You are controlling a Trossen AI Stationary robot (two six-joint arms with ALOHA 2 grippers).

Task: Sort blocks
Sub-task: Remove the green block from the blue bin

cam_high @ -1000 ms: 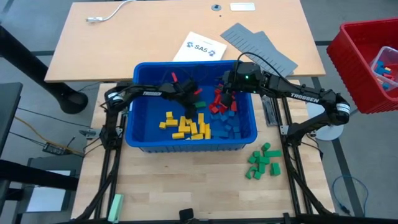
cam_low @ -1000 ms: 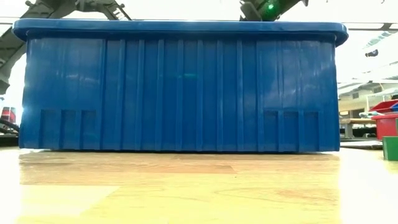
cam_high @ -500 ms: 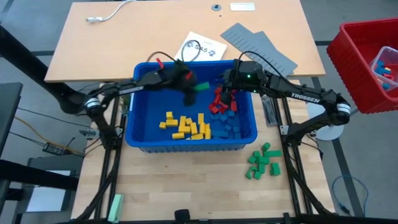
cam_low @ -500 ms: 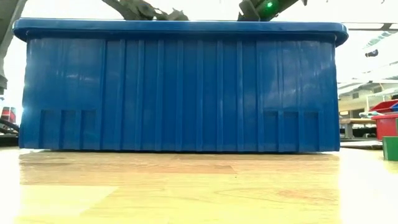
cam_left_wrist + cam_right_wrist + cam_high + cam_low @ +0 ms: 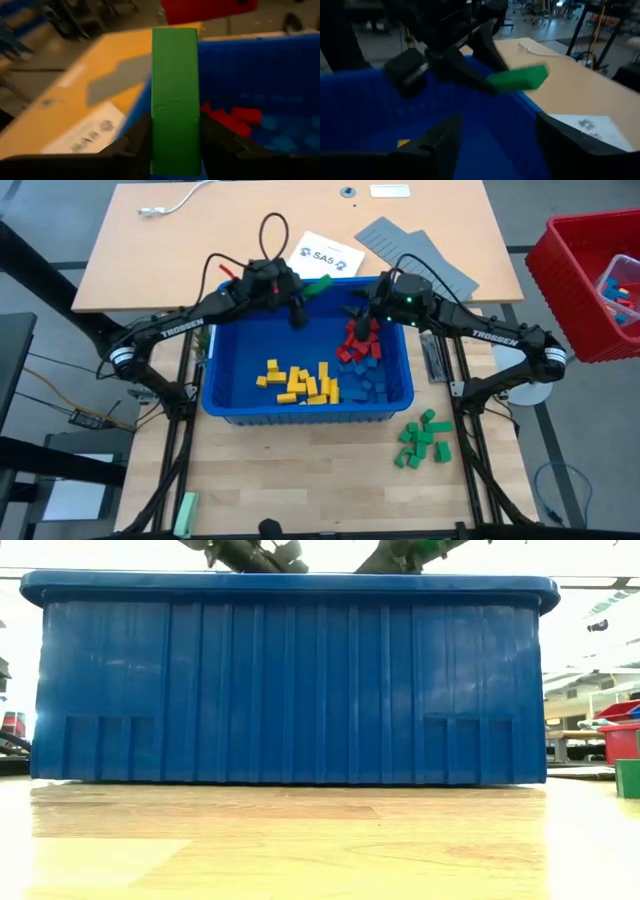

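Observation:
A blue bin [image 5: 220, 395] holds yellow blocks [image 5: 297, 380], red blocks [image 5: 355, 340] and blue blocks [image 5: 368, 378] in separate clusters on its floor. Several green blocks [image 5: 424, 439] lie on the wooden table near the bin's right front corner. My left gripper [image 5: 306, 292] is above the bin's far rim, shut on one green block [image 5: 319, 283]. My right gripper [image 5: 357, 316] is open and empty above the red blocks; its fingers stand wide apart in the right wrist view [image 5: 500, 145]. My left gripper pinches the green block's two long side faces [image 5: 175, 135] between its two fingers, near one end. The fingers [image 5: 137, 145] lie along the block, whose free end sticks out past them. The block is lifted clear, above the bin's far rim [image 5: 517, 78].
A printed sheet [image 5: 322, 255] and grey ridged panels [image 5: 415, 250] lie on the far desk behind the bin. A red crate [image 5: 585, 280] stands at the right. A pale green bar [image 5: 186, 510] lies at the near left. A white cable [image 5: 175, 202] lies far left.
My left gripper has risen from inside the bin and gone toward the table's far edge, carrying the green block from near the bin floor to above the far rim. My right gripper has risen slightly over the red blocks.

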